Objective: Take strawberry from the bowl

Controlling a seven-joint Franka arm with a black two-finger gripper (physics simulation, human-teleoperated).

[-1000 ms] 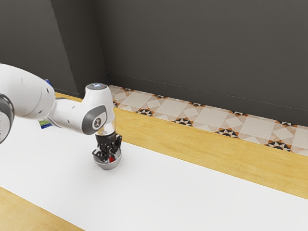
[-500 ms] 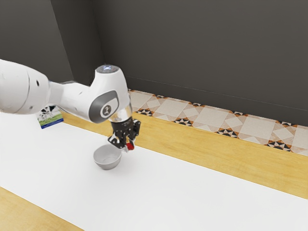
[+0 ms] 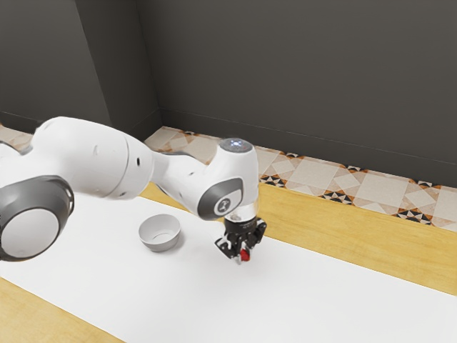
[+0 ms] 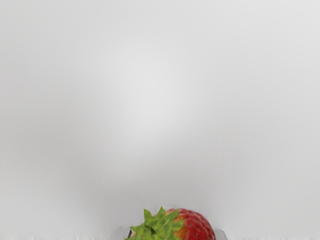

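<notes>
Along twelve o'clock of the exterior view, I see a dark wall (image 3: 300,71), its upper part cut off by the frame. Below it lies the table (image 3: 357,221), wood along its edges with a white surface (image 3: 321,307) between; it runs out of frame, and the arm hides part of it. The arm (image 3: 100,164) comes in from nine o'clock, its base end cropped. A strip of patterned floor tiles (image 3: 375,187) crosses toward three o'clock, partly covered by the arm.

The grey bowl (image 3: 161,243) stands upright on the white surface, well apart from my gripper (image 3: 243,256) and between nine and ten o'clock from it. I can look into the bowl past its near rim and make out bare grey inner wall and bottom.

My gripper points down over the white surface, its two fingertips (image 4: 220,234) closed in on the strawberry (image 3: 245,254) from opposite sides, gripping it. So the fruit is outside the bowl, in my grasp; whether it touches the surface below, I can't tell. The wrist view cuts the berry off, but I can make out its red, seeded flesh and its green leaves (image 4: 161,226).
</notes>
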